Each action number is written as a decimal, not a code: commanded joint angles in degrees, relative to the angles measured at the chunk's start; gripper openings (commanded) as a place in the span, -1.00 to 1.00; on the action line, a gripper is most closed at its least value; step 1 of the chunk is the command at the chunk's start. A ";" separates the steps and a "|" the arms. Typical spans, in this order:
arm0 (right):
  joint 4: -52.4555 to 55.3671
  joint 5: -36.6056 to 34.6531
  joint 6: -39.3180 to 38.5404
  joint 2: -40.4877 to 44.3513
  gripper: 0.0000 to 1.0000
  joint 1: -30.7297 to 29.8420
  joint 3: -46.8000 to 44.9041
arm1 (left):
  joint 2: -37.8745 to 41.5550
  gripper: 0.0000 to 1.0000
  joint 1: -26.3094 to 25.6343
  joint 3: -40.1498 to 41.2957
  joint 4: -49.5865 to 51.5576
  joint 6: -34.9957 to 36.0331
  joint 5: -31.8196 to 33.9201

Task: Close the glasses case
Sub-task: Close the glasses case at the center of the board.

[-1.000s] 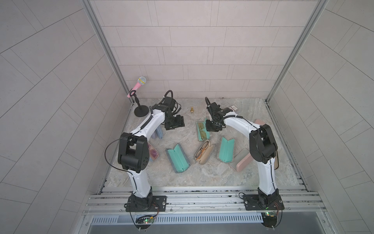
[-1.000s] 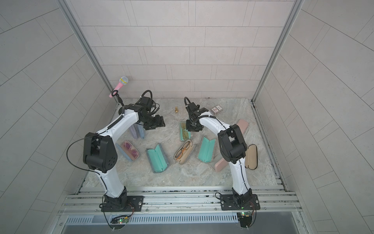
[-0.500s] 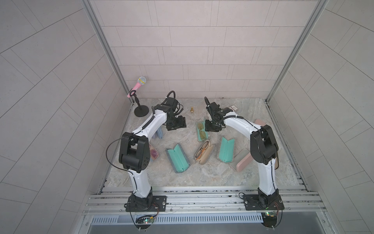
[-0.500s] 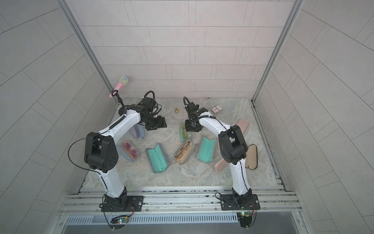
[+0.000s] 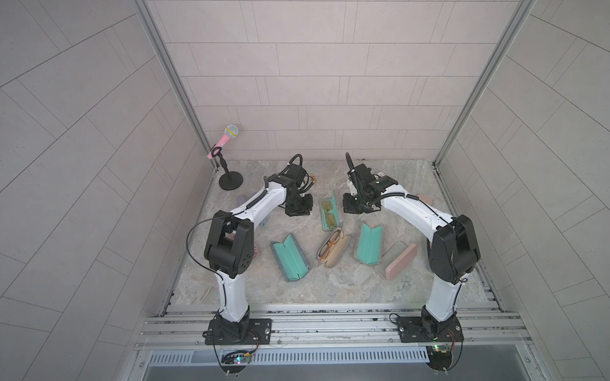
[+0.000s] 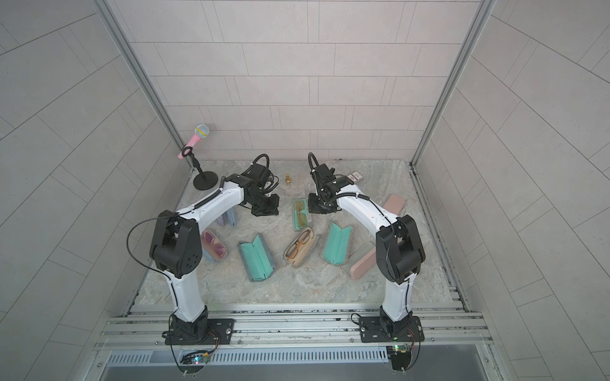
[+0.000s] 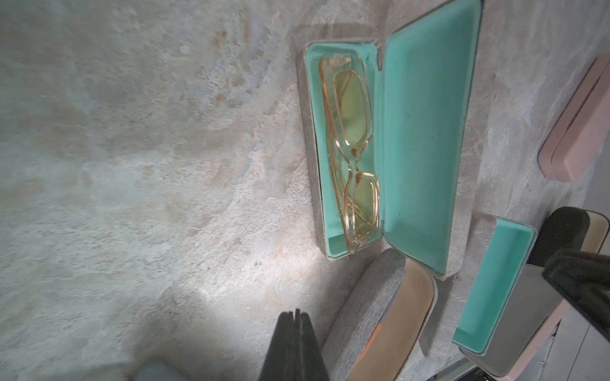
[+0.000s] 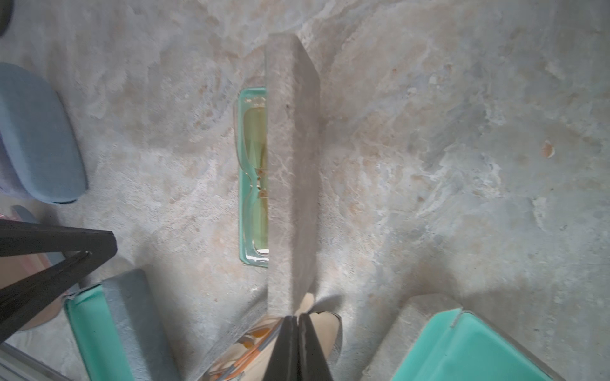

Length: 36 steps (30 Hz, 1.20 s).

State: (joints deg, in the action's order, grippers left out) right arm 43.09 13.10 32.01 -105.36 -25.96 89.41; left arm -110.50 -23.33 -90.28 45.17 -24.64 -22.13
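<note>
**Counter (image 5: 330, 292), marble-patterned. Contents:**

1. Glasses case (image 5: 329, 214), the task's thing: centre of the counter towards the far side, between the two pincers. It is open. The teal-lined base holds yellow-lensed glasses (image 7: 351, 109); the lid (image 8: 292, 165), grey outside, stands raised along the base's right edge.
2. Tan case (image 5: 332, 248), open, just near of item 1, holding orange-framed glasses (image 6: 298, 245).
3. Teal-lined case (image 5: 289, 258), open, near left; nothing inside.
4. Teal-lined case (image 5: 369, 244), open, near right; nothing inside.
5. Pink case (image 5: 402, 265), open, grey lining, right of item 4.
6. Pink case (image 6: 392, 205), closed, far right.
7. Open case with pink-lensed glasses (image 6: 214, 245), left, beside the left arm's elbow.
8. Blue case (image 6: 231, 216), left, partly hidden by the left arm.

**Pincers:**
- Left pincer (image 7: 295, 316): jaws pressed together, gripping nothing, over bare counter left of item 1.
- Right pincer (image 8: 295, 321): jaws pressed together, gripping nothing, close by the lid's grey outer face; contact cannot be told.

**Change from a second ago:** the left pincer has shifted right and nearer, towards item 1. The cases lie as before.
</note>
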 commanded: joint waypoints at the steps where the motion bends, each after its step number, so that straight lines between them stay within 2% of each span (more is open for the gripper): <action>1: -0.66 0.93 -0.28 1.32 -0.92 1.24 -0.99 | -1.71 -1.00 -0.91 0.93 -2.12 -1.86 -0.55; 13: -4.69 10.66 -0.81 -3.19 -0.95 3.80 -0.75 | -7.27 -1.00 -1.06 2.65 -7.61 -4.42 -2.10; 36: -4.79 17.39 -1.29 -10.56 -1.00 4.61 3.53 | -14.08 -1.00 -1.03 0.72 -11.86 -6.56 -3.79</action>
State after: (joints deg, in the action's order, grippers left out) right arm 37.69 28.86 31.51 -115.11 -21.17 91.57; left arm -122.93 -24.40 -88.58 33.78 -30.48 -25.67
